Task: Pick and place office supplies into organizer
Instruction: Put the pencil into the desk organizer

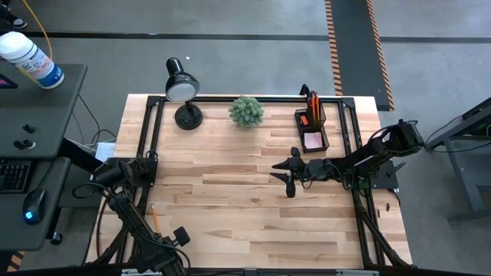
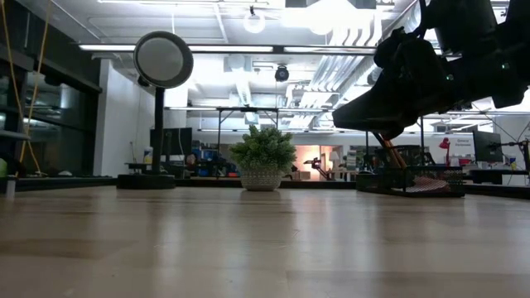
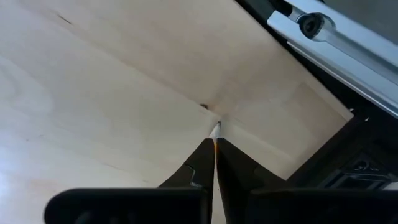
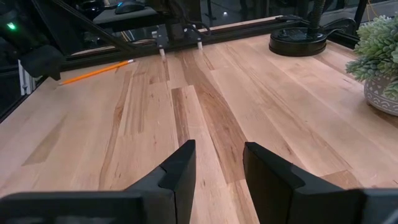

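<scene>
At the wooden counter's [image 1: 230, 192] near-left edge, the left pincer [image 3: 214, 140] is shut and empty over a thin orange pencil [image 1: 154, 217], likely for lifting. The right pincer [image 4: 217, 163] hovers apart, empty, near the black mesh organizer [image 1: 312, 126].

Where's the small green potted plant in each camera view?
High view: small green potted plant at the wooden table's far edge.
Low view: plant centre, at the back.
Left wrist view: not in it.
Right wrist view: plant cut off at the picture's edge.
Shared landmark: black round-headed desk lamp beside it.
</scene>
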